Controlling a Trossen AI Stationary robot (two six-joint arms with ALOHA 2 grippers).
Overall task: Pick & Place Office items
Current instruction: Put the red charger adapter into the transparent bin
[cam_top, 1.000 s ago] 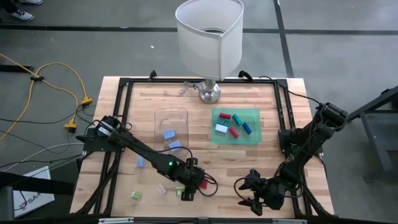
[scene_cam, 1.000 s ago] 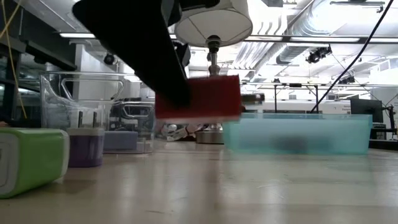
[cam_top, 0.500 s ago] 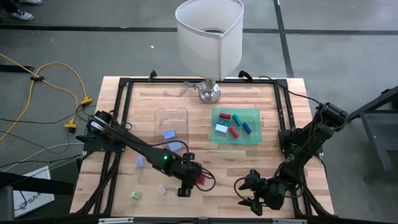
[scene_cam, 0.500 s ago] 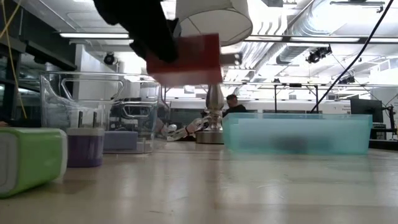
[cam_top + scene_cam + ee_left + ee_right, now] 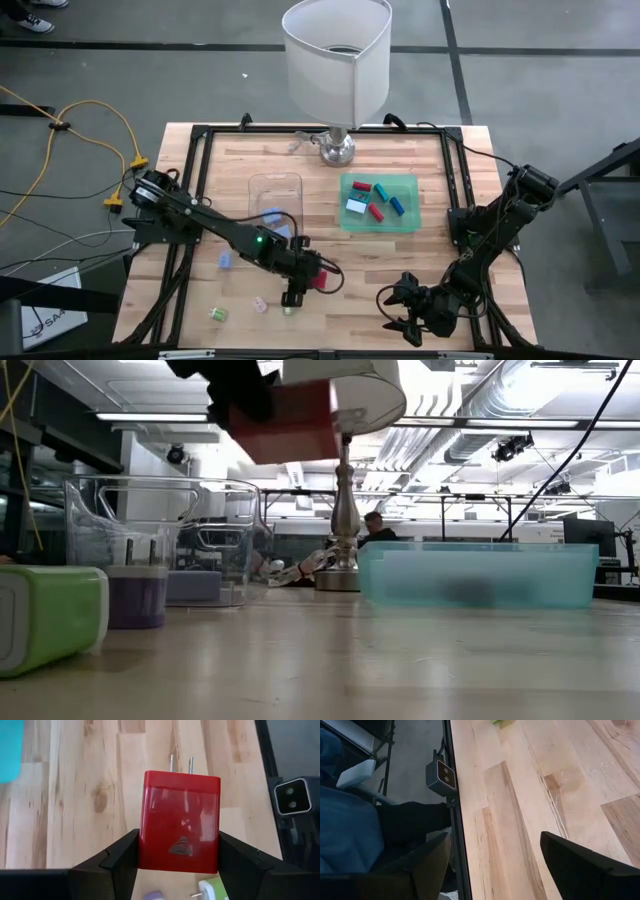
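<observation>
Green block (image 5: 45, 618) at the near left of the low view is cut off by the frame edge, so its full shape cannot be read; a purple piece (image 5: 137, 596) sits just behind it, in front of the clear tray (image 5: 160, 510). From above, that tray (image 5: 275, 192) lies just behind the left pincer (image 5: 305, 280) with a pale blue block (image 5: 271, 214) inside; other pale pieces near it are partly covered by the arm. On the worktop (image 5: 330, 320), a blue piece (image 5: 226, 261) lies left of the pincer, a green one (image 5: 217, 313) and a pink one (image 5: 260, 304) left and nearer the front edge, all too small to make out in detail.

Left pincer (image 5: 178, 851) is clamped on a red plug block (image 5: 180, 827), raised off the worktop; two metal prongs stick out of its far end. In the low view the block (image 5: 290, 422) hangs high, the gripper above it cut off by the frame.

Behind and right of it sits the green tray (image 5: 380, 225), holding red, teal, blue and white pieces. In the low view its frosted wall (image 5: 475, 574) blurs the contents to a dark smear.

Right pincer (image 5: 400, 310) hovers near the front right of the worktop, fingers (image 5: 580, 865) spread wide with nothing between them, their tips visible in the wrist view.
</observation>
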